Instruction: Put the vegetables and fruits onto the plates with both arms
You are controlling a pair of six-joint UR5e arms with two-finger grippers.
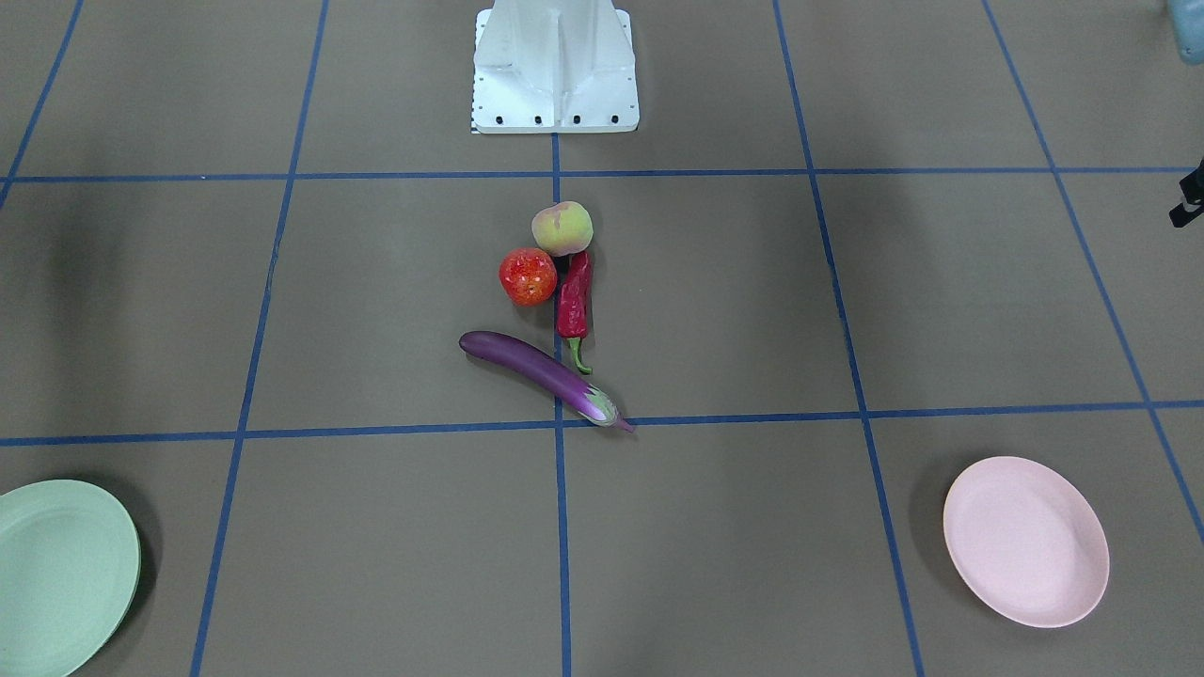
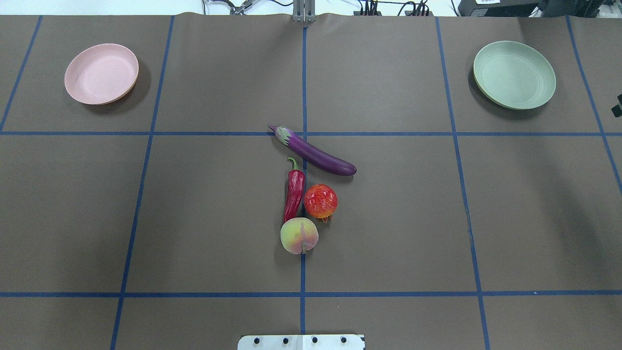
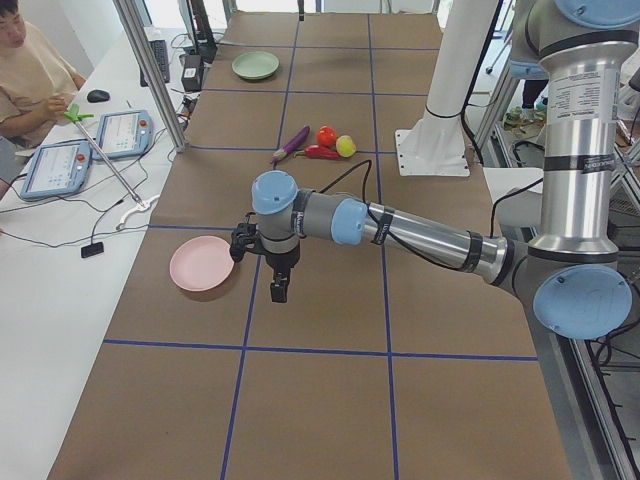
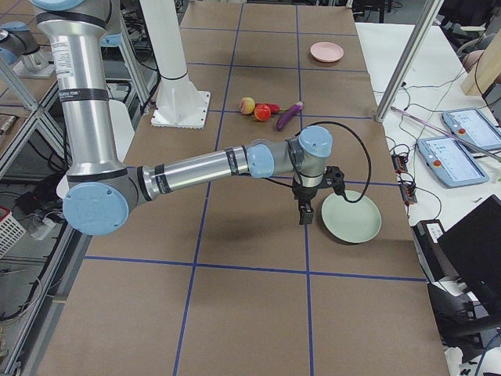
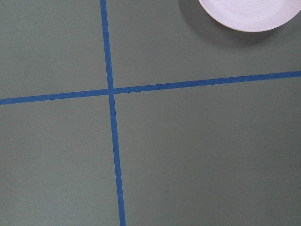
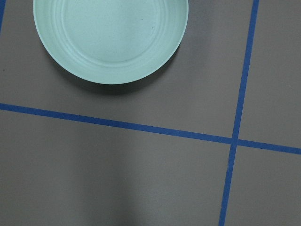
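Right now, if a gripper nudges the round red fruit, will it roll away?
Probably yes: the red fruit is round and sits on a flat table. Its glossy skin may slip in a grip. The chili close beside it would likely block rolling that way.

Purple eggplant (image 2: 316, 154); dark-red chili (image 2: 294, 188); red orange-speckled fruit (image 2: 320, 201); yellow-green pink-blushed peach (image 2: 299, 235). Pink plate (image 2: 101, 73); mint plate (image 2: 514, 74); brown table (image 2: 194, 218), blue grid lines (image 2: 304, 73).

Left arm (image 3: 430, 238) hovers above table (image 3: 320, 400) (beside pink plate (image 3: 202, 264)).
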